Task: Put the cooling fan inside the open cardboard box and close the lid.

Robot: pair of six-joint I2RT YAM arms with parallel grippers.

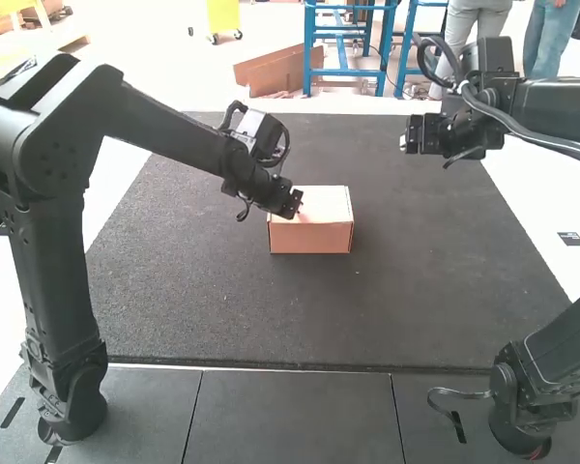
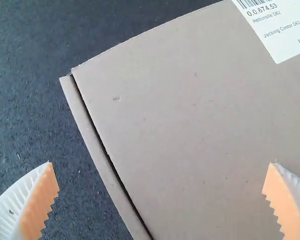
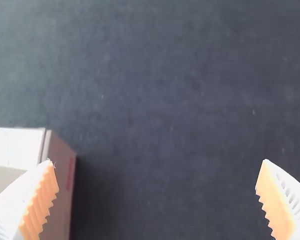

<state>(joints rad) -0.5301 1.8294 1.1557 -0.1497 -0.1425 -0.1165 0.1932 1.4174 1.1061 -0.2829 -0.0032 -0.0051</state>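
A small brown cardboard box sits mid-mat with its lid down flat. My left gripper hovers at the box's top left corner, open. In the left wrist view the lid lies close below the orange pads, with a white label on it and the flap seam along one side. My right gripper hangs in the air to the back right of the box, open; its wrist view looks down on the mat with the box at one corner. No fan is visible.
A dark mat covers the table, with white table surface at both sides. The left arm's upper link slants across the left of the mat.
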